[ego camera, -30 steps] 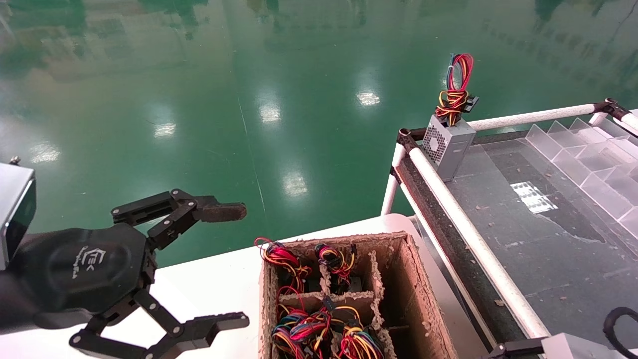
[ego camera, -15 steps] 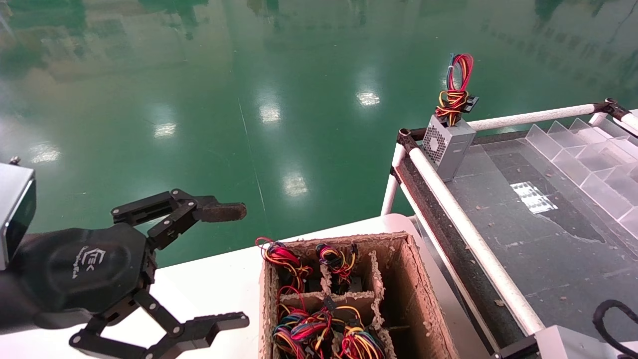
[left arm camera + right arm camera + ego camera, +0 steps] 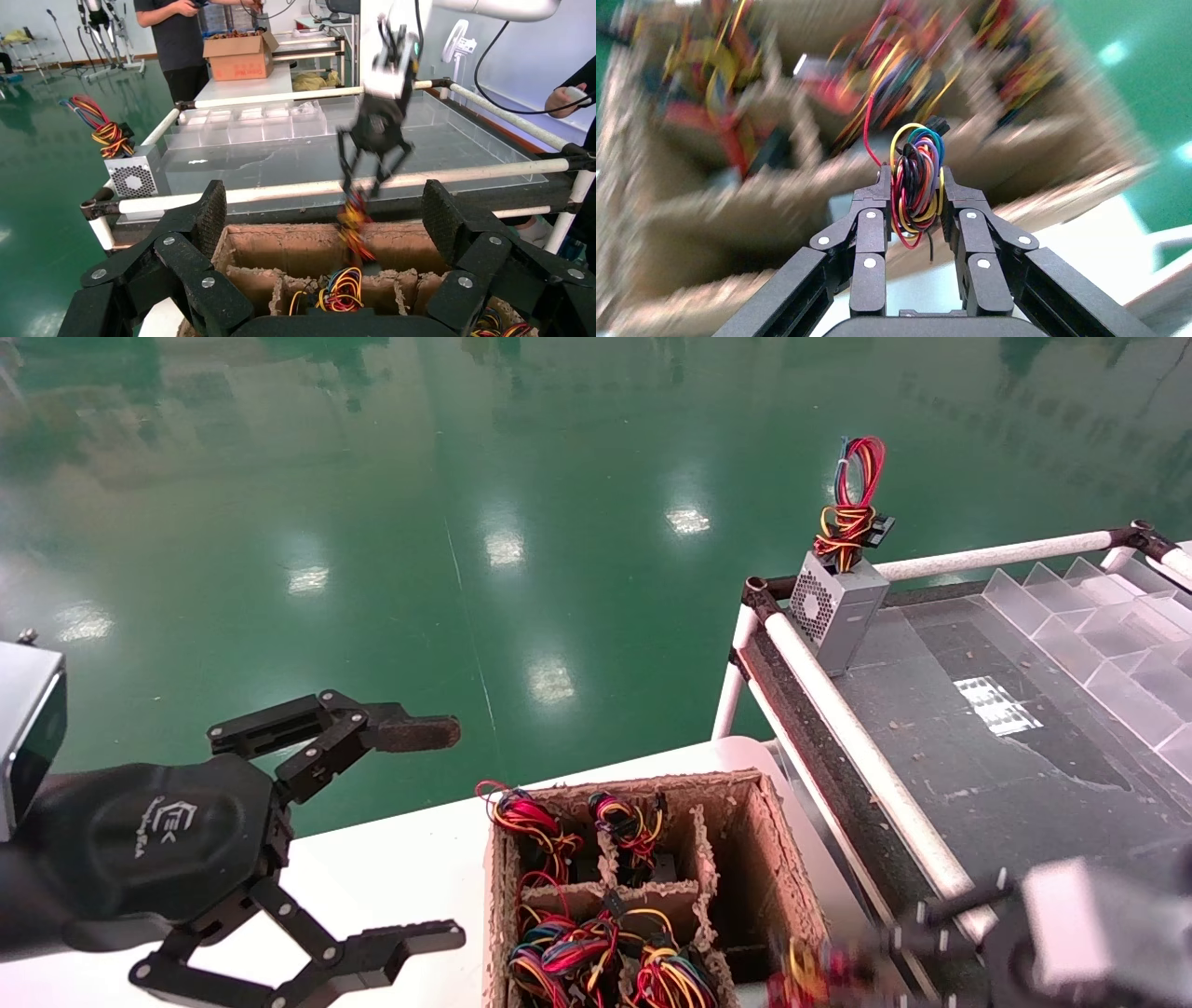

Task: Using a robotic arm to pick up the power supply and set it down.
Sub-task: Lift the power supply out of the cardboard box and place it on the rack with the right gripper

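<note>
My right gripper [image 3: 914, 184] is shut on the power supply's bundle of red, yellow, orange and black wires [image 3: 916, 175]. In the head view this gripper [image 3: 843, 969] is blurred at the lower right, over the right-hand side of the cardboard box [image 3: 750, 859], with the wires [image 3: 808, 976] at its fingertips. In the left wrist view it [image 3: 360, 193] hangs above the box with the wires [image 3: 353, 226] trailing below. The power supply's grey body is hidden. My left gripper [image 3: 449, 834] stands open to the left of the box, holding nothing.
The box has several compartments with more wire bundles [image 3: 577, 952]. It sits on a white table [image 3: 391, 868]. To the right is a rack with white tube rails [image 3: 866, 747], a honeycomb-vent grey box [image 3: 838, 607] at its far corner, and clear dividers [image 3: 1099, 626].
My right arm has risen into view at the lower right, moving fast with the wire bundle in its fingers. The left arm has not moved.
</note>
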You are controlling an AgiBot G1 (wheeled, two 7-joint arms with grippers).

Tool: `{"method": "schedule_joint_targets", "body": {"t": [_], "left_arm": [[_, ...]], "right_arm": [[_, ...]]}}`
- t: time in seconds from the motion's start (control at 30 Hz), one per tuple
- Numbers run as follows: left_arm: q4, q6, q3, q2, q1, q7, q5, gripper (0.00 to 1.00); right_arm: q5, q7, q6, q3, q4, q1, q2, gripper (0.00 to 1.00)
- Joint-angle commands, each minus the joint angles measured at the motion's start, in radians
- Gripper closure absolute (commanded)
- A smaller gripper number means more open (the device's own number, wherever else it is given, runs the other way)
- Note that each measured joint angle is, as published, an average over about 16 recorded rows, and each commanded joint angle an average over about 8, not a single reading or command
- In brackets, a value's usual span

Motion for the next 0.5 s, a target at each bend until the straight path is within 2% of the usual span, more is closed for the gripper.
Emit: {"method": "schedule_joint_targets", "body": {"t": [0.03,0.27,0.5], "left_arm": [[0.000,0.000,0.000,0.000,0.000,0.000,0.000,0.00],[0.000,0.000,0.001,0.000,0.000,0.000,0.000,0.00],[0.000,0.000,0.001,0.000,0.000,0.001,-0.001,0.00]], "right_arm": [[0.038,-0.020,0.019,0.021,0.004,-0.001,0.011,1.00],[0.131,-0.072,0.061,0.082,0.008,0.014,0.026,1.00],[0.155,-0.080,0.102,0.143,-0.007,0.086,0.050,1.00]]}}
